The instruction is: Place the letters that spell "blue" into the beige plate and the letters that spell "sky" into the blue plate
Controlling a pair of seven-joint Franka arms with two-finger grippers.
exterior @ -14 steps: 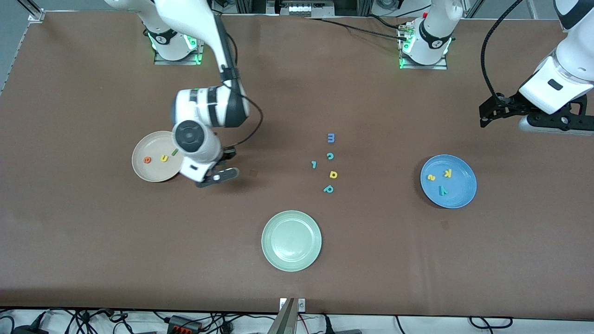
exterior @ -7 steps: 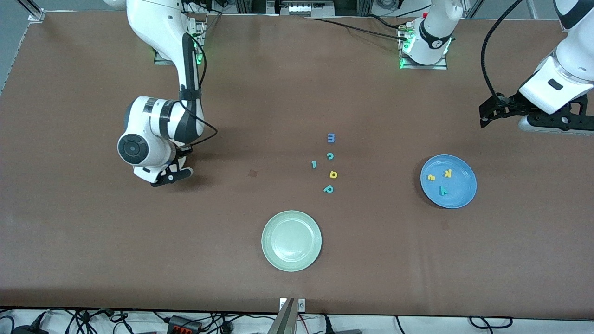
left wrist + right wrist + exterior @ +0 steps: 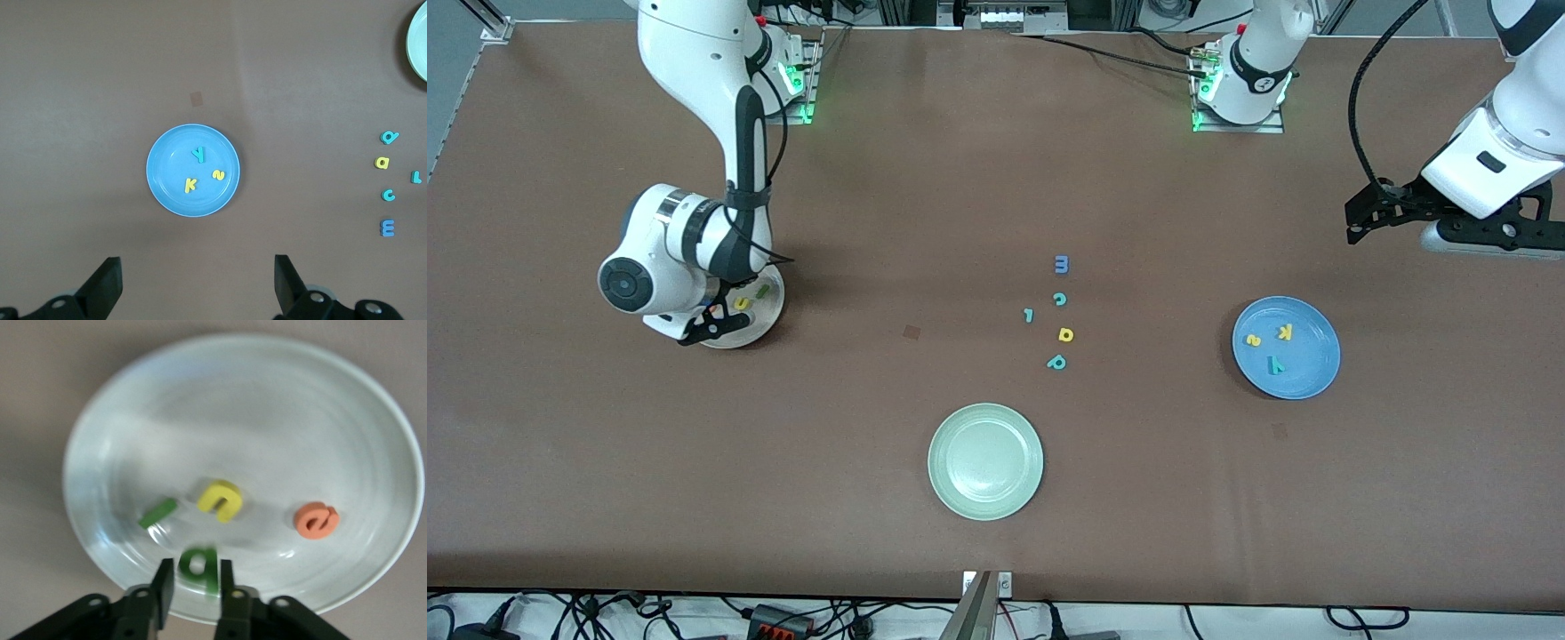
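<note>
Right wrist view: green "b" (image 3: 198, 565) sits between the right gripper (image 3: 194, 583) fingers, narrow around it (grip looks to be easing), low over the beige plate (image 3: 373, 440) beside "l" (image 3: 158, 512), "u" (image 3: 221, 499), "e" (image 3: 317, 519). Left gripper (image 3: 197, 283) waits, fingers wide, over the bench.

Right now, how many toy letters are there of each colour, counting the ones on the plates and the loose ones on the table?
Yellow: 4 — u, s, k, a
Teal: 4 — y, c, hooked l, p
Green: 2 — b, bar l
Orange: 1 — e
Blue: 1 — m
Total: 12
</note>
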